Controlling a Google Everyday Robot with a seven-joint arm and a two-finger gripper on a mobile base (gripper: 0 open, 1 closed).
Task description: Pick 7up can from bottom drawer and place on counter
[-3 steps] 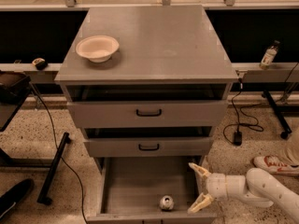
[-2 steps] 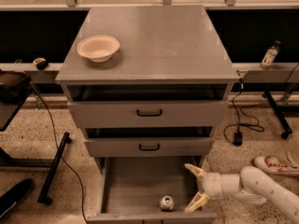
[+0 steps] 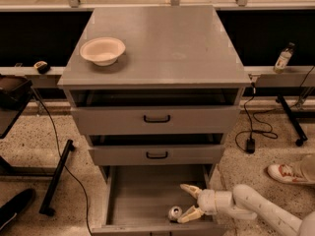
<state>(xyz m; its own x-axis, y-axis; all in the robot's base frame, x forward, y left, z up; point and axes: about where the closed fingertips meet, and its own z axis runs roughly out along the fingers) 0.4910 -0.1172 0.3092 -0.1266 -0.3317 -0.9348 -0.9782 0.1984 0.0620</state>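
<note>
The 7up can [image 3: 174, 213] stands upright near the front of the open bottom drawer [image 3: 142, 193], its silver top facing the camera. My gripper [image 3: 188, 202] reaches into the drawer from the right on a white arm. Its fingers are spread open. The lower fingertip [image 3: 183, 219] is right beside the can, and the upper fingertip [image 3: 186, 187] is above and behind it. The counter [image 3: 157, 43] is the grey cabinet top above.
A cream bowl [image 3: 102, 50] sits on the counter's left side. The two upper drawers with black handles [image 3: 157, 118] stand slightly pulled out. A small bottle [image 3: 283, 58] stands on the right ledge. A shoe [image 3: 285, 173] and cables lie on the floor at right.
My gripper has moved left, deeper into the bottom drawer, and its lower finger has come up beside the can. The can has not moved.
</note>
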